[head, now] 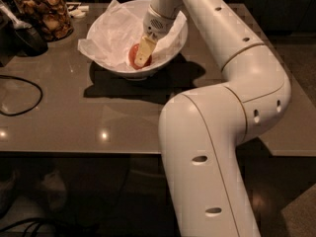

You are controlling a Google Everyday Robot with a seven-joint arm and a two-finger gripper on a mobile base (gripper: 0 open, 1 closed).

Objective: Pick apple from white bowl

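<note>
your gripper (143, 53) is down inside the white bowl (165, 63), at the end of the white arm (237, 83) that rises from the lower right, bends at a big elbow and reaches back over the bowl's right rim. the gripper's pale yellowish end lies right against the apple (132, 58) and covers its middle and upper right, so you see only the left and lower right parts of the red fruit. you cannot tell from this view whether the gripper is apart or clamped on the apple.

the apple sits low in the bowl, near the front of it, on the crumpled white paper (108, 33) that lines the bowl. the paper sticks out past the rim, most of all on the left side and at the back. the apple looks small next to the bowl.

the bowl stands on the grey-brown counter (98, 117), toward its far side, and throws a dark shadow onto the counter in front and to the right. at the far left corner you have a glass jar (47, 16) of brown snacks, well apart from the bowl. a black cable (22, 95) loops on the counter at the left edge.
</note>
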